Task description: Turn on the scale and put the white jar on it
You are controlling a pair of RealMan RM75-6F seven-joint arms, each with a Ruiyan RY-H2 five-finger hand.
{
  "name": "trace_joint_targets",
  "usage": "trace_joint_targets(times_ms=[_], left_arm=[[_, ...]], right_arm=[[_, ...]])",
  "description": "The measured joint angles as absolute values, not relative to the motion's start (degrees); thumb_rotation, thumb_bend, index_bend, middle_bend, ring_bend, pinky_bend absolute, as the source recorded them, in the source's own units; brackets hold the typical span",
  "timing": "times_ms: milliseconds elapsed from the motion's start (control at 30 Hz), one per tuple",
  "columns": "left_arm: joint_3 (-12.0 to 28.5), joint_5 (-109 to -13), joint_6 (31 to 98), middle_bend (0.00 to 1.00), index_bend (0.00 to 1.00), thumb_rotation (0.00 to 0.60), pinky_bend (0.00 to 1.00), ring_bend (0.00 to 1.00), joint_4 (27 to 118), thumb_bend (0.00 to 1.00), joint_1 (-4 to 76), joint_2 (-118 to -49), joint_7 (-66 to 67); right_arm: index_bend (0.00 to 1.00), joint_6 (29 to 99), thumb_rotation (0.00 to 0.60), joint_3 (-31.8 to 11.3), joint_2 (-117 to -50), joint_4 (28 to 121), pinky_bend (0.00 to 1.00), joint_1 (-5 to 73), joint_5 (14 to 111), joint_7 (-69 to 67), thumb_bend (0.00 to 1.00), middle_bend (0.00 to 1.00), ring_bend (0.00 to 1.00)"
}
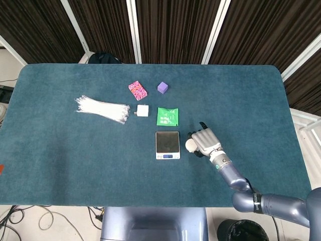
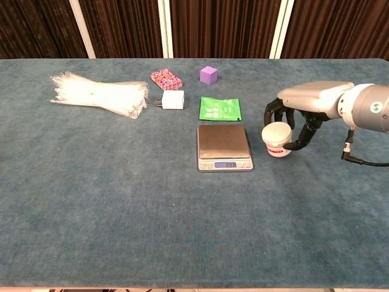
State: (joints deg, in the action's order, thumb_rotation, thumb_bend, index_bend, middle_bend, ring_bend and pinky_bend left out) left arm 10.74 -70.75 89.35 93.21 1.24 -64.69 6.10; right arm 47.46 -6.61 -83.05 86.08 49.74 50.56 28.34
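Right hand (image 2: 304, 106): palm down over the white jar (image 2: 277, 139), dark fingers (image 2: 271, 111) curled round its sides, gripping it; the head view shows the same hand (image 1: 204, 140) with the jar (image 1: 190, 144) at its fingertip end.
Left hand: not visible in either view.
Table (image 2: 121, 213): teal cloth top, under the hand and everything else.
Cable ties (image 2: 100, 93): clear-wrapped white bundle, far from the hand, at the opposite side of the table.
Scale (image 2: 223, 146): just beside the hand on its fingertip side, steel platform bare, small display lit at its front edge; digits too small to read.
Green packet (image 2: 220, 109): flat, beyond the scale, diagonally away from the hand.
White jar: tilted in the hand's grip, just beside the scale's edge, not on the platform; whether it touches the cloth is unclear.
Pink box (image 2: 166, 78): well apart from the hand, past the packet.
White charger (image 2: 172, 100): near the pink box, beside the ties.
Purple cube (image 2: 208, 75): beyond the packet, well apart from the hand.
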Motion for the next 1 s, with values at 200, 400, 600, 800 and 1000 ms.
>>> trace_joint_targets(times_ms=[200, 400, 600, 800, 1000], left_arm=[[10.81, -70.70, 89.51, 0.00, 0.00, 0.600, 0.00, 0.00, 93.23, 0.12, 1.17, -64.68, 6.02], [10.84, -70.70, 89.39, 0.00, 0.00, 0.600, 0.00, 0.00, 93.16, 0.12, 1.15, -64.52, 5.54], [10.87, -70.62, 89.17, 0.00, 0.00, 0.600, 0.00, 0.00, 93.03, 0.12, 1.08, -64.27, 4.91], [10.87, -70.59, 88.94, 0.00, 0.00, 0.600, 0.00, 0.00, 92.91, 0.12, 1.13, -64.22, 4.53], [10.96, -70.46, 88.87, 0.00, 0.00, 0.600, 0.00, 0.00, 92.79, 0.12, 1.14, -64.19, 4.35]], right_arm=[[0.42, 47.44, 0.600, -8.28, -82.90, 87.54, 0.09, 51.56, 50.29, 28.65, 0.39, 0.52, 0.42], [0.42, 47.14, 0.600, -9.49, -84.66, 87.80, 0.09, 54.00, 48.21, 30.05, 0.39, 0.52, 0.42], [0.42, 47.65, 0.600, -10.23, -87.44, 86.50, 0.09, 55.97, 46.59, 31.18, 0.39, 0.52, 0.42], [0.42, 48.11, 0.600, -10.51, -89.57, 84.87, 0.09, 57.41, 44.78, 32.26, 0.39, 0.52, 0.42], [0.42, 48.31, 0.600, -10.65, -91.17, 83.69, 0.09, 58.32, 43.34, 32.64, 0.39, 0.52, 0.42]])
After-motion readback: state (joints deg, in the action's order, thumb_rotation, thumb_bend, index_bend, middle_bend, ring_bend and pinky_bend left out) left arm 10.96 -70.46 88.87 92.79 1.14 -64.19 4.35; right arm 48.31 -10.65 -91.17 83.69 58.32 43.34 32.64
